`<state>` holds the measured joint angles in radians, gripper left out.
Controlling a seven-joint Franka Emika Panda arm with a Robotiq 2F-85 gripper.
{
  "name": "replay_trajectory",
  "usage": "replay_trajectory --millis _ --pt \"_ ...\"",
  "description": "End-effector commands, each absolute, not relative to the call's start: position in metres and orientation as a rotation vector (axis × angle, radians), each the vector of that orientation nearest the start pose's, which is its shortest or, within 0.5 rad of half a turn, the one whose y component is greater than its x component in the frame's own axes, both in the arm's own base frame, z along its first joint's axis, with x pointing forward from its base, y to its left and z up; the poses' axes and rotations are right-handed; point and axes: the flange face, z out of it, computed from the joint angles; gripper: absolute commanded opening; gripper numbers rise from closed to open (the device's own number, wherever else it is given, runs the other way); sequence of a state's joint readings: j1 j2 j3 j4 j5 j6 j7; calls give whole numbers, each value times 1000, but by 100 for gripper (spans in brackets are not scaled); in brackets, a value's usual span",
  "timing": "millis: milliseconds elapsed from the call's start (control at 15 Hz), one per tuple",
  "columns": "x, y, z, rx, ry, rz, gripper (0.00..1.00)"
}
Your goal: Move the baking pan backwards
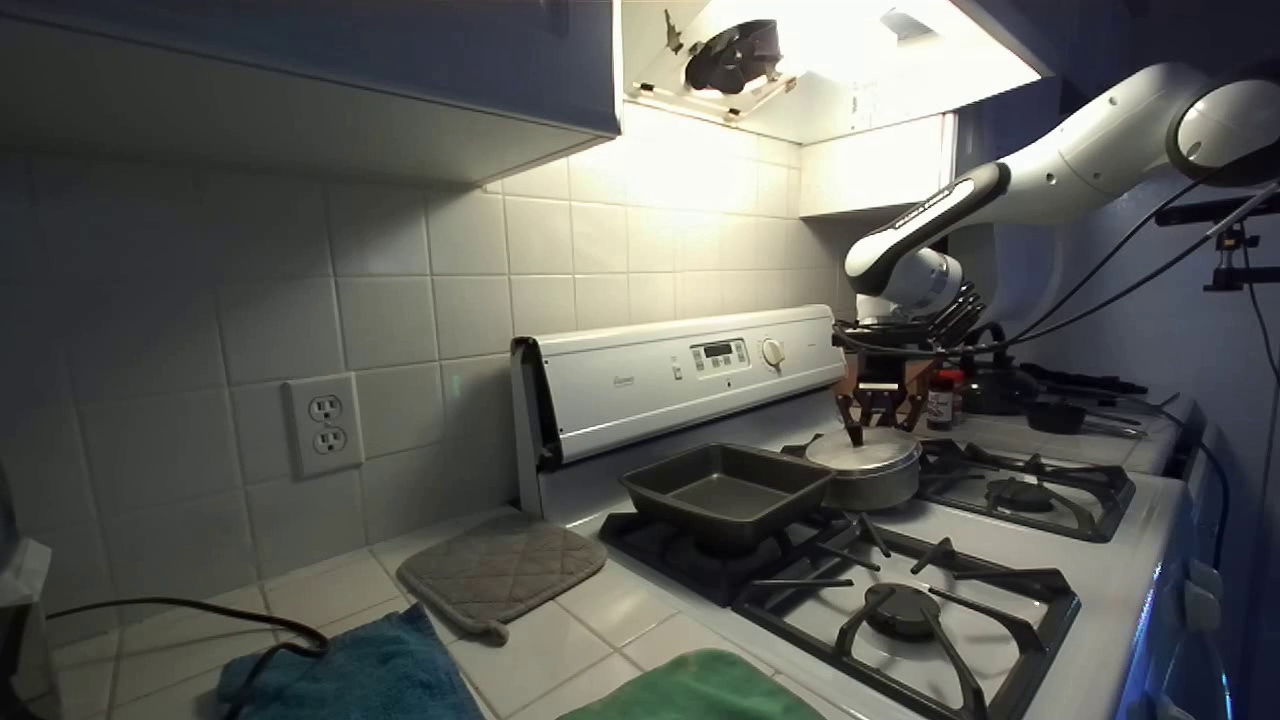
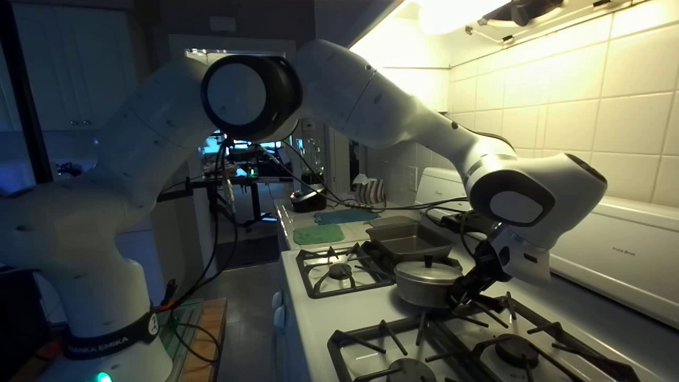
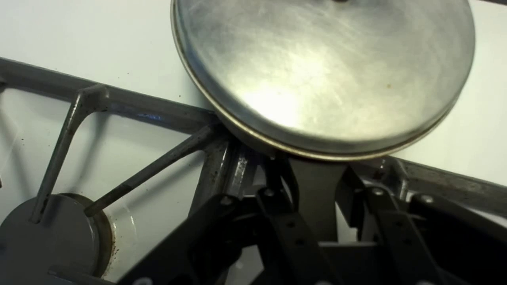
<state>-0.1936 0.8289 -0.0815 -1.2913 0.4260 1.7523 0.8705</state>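
Holding the silver pot (image 2: 421, 291) by its handle (image 3: 317, 221)

I have the pincer (image 3: 315, 178) clamped on that handle, at the lower centre of my wrist view. Its fingers (image 3: 351, 198) bear on the strip from left and right, so the gap between them is narrow, only as wide as the handle they pinch. The tips sit just below the rim of the shiny lid (image 3: 324, 75), which fills the upper centre and upper right of that frame; I can't tell whether they touch the pot's wall. In both exterior views the pincer is right of centre; my arm (image 2: 366, 95) reaches it from the left edge in an exterior view.

The baking pan (image 1: 725, 490) sits in both exterior views a little right of centre, in the lower half of the frame. It rests mouth up on a burner grate (image 1: 665, 565), just beside the pot; whether pan and pot touch I can't make out. The pincer stands apart from the pan. Lower left in an exterior view, a quilted mat (image 1: 505, 570) lies near the pan, with a blue towel (image 1: 350, 670) below and a green cloth (image 1: 700, 690) at the bottom edge.
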Motion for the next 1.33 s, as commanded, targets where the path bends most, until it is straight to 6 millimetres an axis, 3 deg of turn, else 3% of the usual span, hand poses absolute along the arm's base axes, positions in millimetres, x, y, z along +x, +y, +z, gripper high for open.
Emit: replay_trajectory --millis 0,867,1267 --pt "697 -144 231 -2246 1656 674 12" --pt "680 -154 229 -2335 1342 771 12" --pt "676 -143 234 -2349 1249 795 12"
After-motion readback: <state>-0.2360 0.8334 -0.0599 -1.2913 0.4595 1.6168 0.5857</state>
